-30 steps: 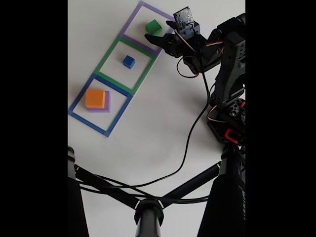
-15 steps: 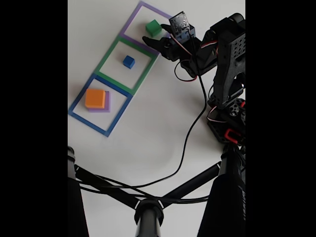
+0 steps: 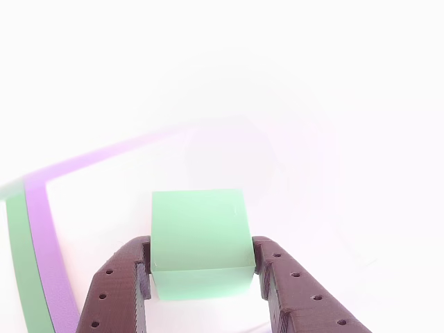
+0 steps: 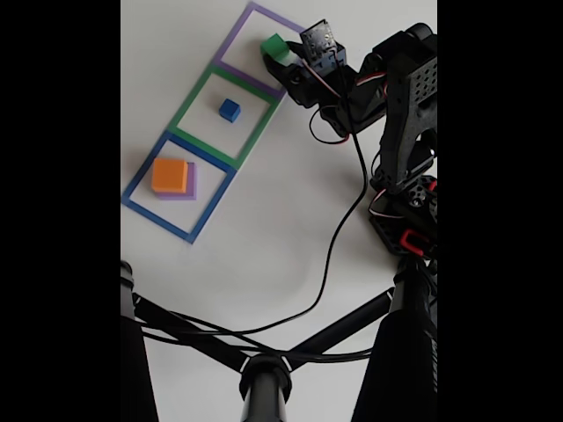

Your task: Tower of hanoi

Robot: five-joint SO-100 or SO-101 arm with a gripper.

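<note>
Green cube (image 3: 200,239) is now sitting between the fingers: I'm seeing the gripper (image 3: 200,277) straddling it in the other view, one dark finger (image 3: 121,291) flanking each side face. Half a second back the open fingers were already on either side of the cube; now they're closing in around it inside the purple outline (image 4: 236,37). Pads look flush with the sides, but I can't tell whether it's actually squeezing yet or just bracketing, since the cube looks to be resting on the white table (image 4: 264,237).

In the fixed view the gripper (image 4: 280,60) is covering only part of the green cube (image 4: 274,42), top of the layout. Blue cube (image 4: 230,110) is sitting alone in the green outline (image 4: 193,98). Orange cube (image 4: 169,175) is stacked on the purple slab (image 4: 193,183) in the blue outline (image 4: 141,176).

My read: I'm mid-grasp on the green piece, approach done, lift not started. Likely destination is on top of orange. Alignment looks centred, so I'm judging slip risk low.
</note>
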